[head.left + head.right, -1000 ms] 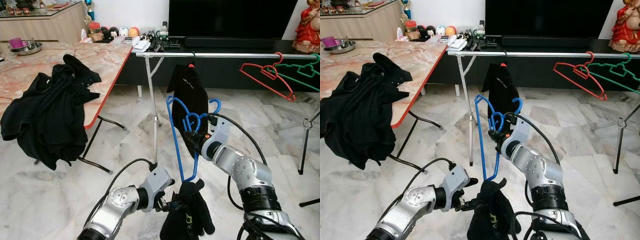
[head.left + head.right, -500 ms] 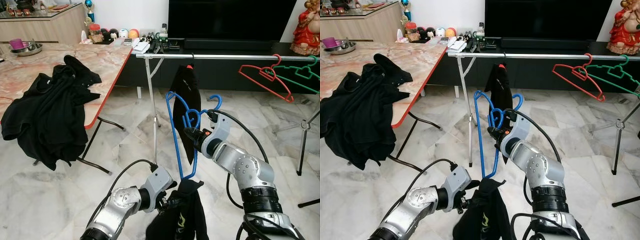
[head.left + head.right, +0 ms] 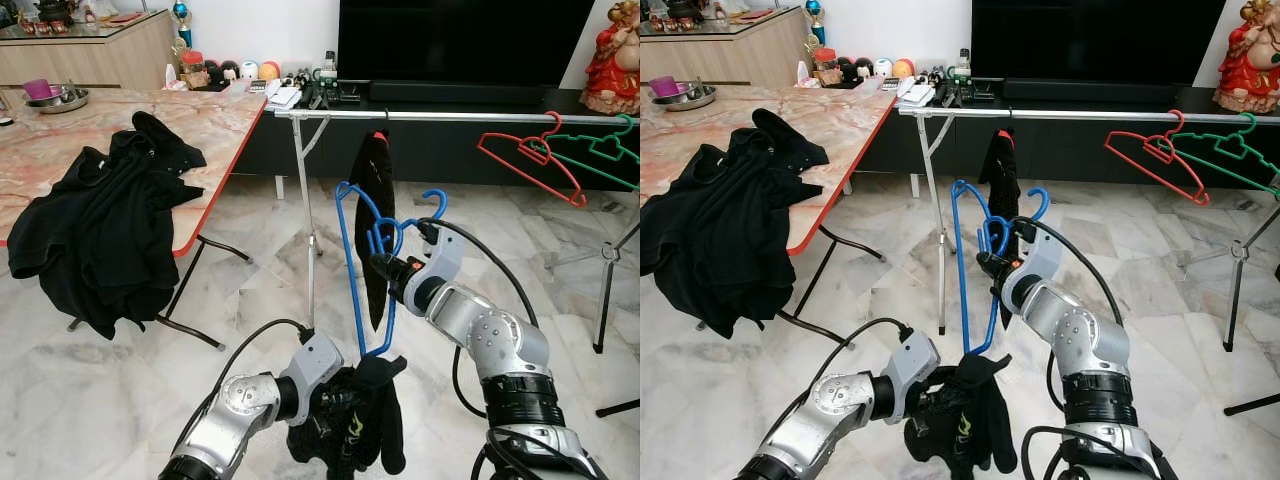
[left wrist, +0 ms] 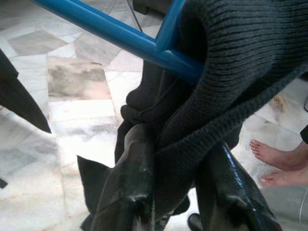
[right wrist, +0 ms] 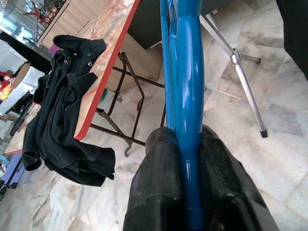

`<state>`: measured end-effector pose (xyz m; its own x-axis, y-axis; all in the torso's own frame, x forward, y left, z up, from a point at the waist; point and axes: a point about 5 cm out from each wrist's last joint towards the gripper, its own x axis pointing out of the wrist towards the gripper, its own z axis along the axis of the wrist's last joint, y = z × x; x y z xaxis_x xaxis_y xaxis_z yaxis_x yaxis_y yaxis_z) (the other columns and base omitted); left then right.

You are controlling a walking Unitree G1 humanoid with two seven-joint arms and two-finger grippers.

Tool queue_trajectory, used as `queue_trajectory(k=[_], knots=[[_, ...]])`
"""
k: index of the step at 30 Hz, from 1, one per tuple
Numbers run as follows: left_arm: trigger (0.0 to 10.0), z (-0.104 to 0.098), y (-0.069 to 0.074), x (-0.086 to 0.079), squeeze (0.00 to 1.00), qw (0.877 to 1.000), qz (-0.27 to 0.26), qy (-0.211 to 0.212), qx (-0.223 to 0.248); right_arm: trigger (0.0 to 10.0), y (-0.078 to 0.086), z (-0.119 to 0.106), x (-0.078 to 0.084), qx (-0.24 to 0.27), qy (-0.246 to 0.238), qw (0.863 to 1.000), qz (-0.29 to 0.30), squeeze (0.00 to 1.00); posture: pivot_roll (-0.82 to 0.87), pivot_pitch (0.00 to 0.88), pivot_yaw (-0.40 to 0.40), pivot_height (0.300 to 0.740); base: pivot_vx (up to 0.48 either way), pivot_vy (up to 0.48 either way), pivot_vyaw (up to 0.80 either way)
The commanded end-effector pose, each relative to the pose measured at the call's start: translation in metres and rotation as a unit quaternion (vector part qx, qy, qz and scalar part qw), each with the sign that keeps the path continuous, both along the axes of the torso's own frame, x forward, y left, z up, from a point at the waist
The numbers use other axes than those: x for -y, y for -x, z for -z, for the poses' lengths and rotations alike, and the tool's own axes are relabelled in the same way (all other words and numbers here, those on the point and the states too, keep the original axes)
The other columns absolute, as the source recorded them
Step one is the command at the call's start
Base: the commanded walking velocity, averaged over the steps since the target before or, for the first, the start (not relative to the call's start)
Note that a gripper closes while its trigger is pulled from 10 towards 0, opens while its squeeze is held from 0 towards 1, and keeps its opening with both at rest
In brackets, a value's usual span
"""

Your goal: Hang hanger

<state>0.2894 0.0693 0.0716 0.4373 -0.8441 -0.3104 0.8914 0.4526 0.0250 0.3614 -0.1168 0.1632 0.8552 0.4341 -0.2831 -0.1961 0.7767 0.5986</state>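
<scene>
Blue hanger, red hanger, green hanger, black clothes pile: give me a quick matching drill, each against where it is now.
Things:
1. blue hanger
2. red hanger
3. green hanger
4. black clothes pile

Places:
A. draped over the table edge
B. on the rail, nearest its right end
C. clamped in the right tool
D. on the rail, just left of the green one

Pairs: 1-C, 2-D, 3-B, 4-A

Right gripper holds blue hanger; left gripper grips black garment.

head stereo: forward-down, rail mid-distance | wrists: close along jaws
</scene>
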Motion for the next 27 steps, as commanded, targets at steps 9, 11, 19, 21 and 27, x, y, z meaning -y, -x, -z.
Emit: queue_trajectory(k=[9,11,19,21,27], knots=[[0.0,-0.001,-0.001,-0.003,0.0,1.0,-0.003,0.002,0.002,10.0,-0.002,-0.003,0.005,0.009,0.006,1.0,0.013,0.0,0.01,0.047,-0.022,0.74,0.0,0.0,0.0],[0.0,-0.001,-0.001,-0.003,0.0,1.0,-0.002,0.004,0.001,10.0,-0.002,0.0,0.008,0.012,0.027,0.999,0.021,0.0,0.01,0.048,-0.021,0.74,0.0,0.0,0.0],[0.0,-0.002,-0.001,-0.004,0.0,1.0,-0.001,0.007,-0.003,10.0,-0.007,0.002,0.028,0.072,0.109,0.988,0.088,0.0,0.02,0.052,-0.021,0.74,0.0,0.0,0.0],[0.0,-0.002,-0.001,-0.004,0.0,1.0,-0.002,0.009,-0.004,10.0,-0.007,0.001,0.029,0.086,0.107,0.987,0.088,0.0,0.02,0.054,-0.021,0.74,0.0,0.0,0.0],[0.0,-0.002,-0.001,-0.004,0.0,1.0,-0.002,0.012,-0.004,10.0,-0.007,-0.005,0.027,0.145,0.148,0.975,0.081,0.0,0.02,0.054,-0.021,0.74,0.0,0.0,0.0]])
